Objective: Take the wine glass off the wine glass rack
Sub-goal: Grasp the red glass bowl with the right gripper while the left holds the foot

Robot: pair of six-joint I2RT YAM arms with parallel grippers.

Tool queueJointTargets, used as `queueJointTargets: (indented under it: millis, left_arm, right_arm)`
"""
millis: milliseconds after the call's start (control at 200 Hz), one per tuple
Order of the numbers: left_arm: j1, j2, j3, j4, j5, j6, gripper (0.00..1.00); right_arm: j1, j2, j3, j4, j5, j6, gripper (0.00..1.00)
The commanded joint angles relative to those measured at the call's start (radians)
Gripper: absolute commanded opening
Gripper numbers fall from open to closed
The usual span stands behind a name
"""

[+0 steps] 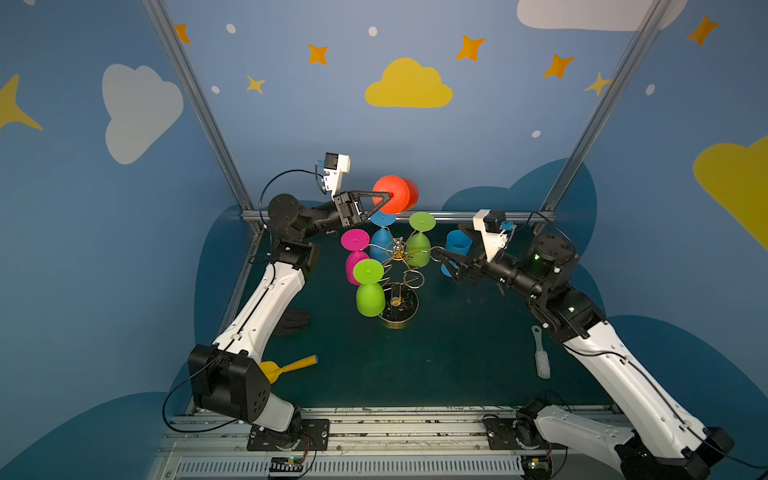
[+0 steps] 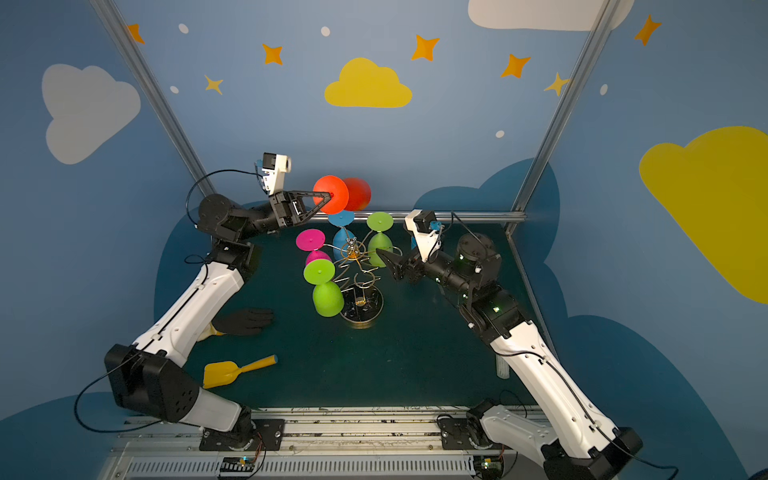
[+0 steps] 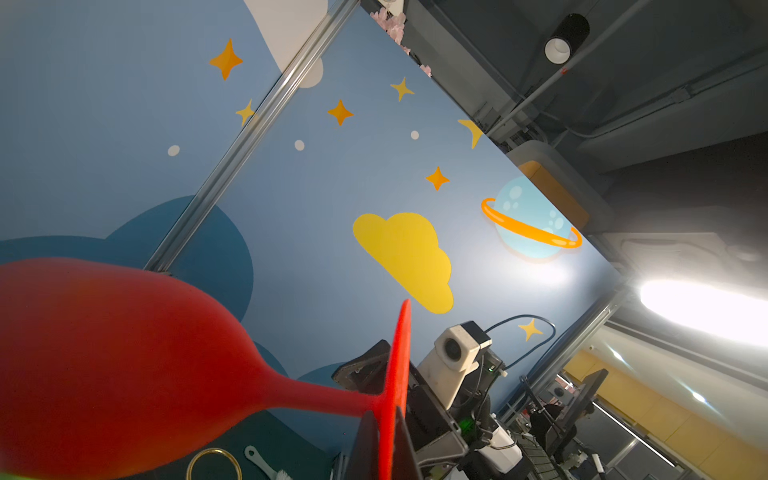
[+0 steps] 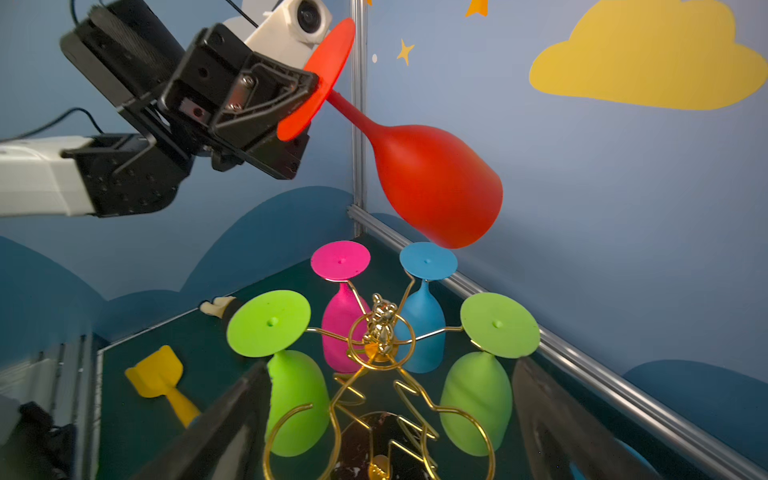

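Note:
My left gripper (image 1: 388,195) (image 4: 311,89) is shut on the flat foot of a red wine glass (image 1: 401,193) (image 2: 332,194) (image 3: 124,353) (image 4: 436,183). The glass hangs tilted in the air behind and above the gold wire wine glass rack (image 1: 399,253) (image 2: 353,249) (image 4: 378,332). A pink glass (image 1: 355,240), a blue one (image 1: 382,241) and two green ones (image 1: 419,249) (image 1: 369,291) hang upside down from the rack's loops. My right gripper (image 1: 440,262) (image 2: 386,264) (image 4: 388,374) stands open and empty at the rack's right side, facing two empty loops.
Another blue glass (image 1: 457,245) stands on the mat behind my right gripper. A yellow scoop (image 2: 232,370) and a black glove (image 2: 247,320) lie at the left, a white brush (image 1: 540,357) at the right. Aluminium frame rails (image 1: 415,216) border the mat.

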Motion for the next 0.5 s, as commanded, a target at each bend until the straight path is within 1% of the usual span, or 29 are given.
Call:
queueJointTargets:
  millis: [0, 80, 180, 345, 496]
  left_arm:
    - [0.006, -0.001, 0.027, 0.016, 0.029, -0.05, 0.03]
    - [0.006, -0.002, 0.032, 0.005, 0.035, -0.056, 0.03]
    - [0.006, -0.003, 0.039, 0.002, 0.055, -0.06, 0.03]
    - [0.006, -0.006, 0.039, 0.012, 0.079, -0.077, 0.03]
    - [0.004, -0.012, 0.039, 0.033, 0.099, -0.09, 0.03]
  right_arm:
    - [-0.009, 0.019, -0.022, 0.173, 0.008, -0.127, 0.91]
    - [-0.015, 0.049, -0.029, 0.233, -0.039, -0.154, 0.91]
    - [-0.029, 0.087, -0.019, 0.291, -0.091, -0.155, 0.92]
    - [-0.042, 0.159, 0.035, 0.325, -0.22, -0.19, 0.92]
    - [-0.046, 0.226, 0.086, 0.35, -0.256, -0.192, 0.92]
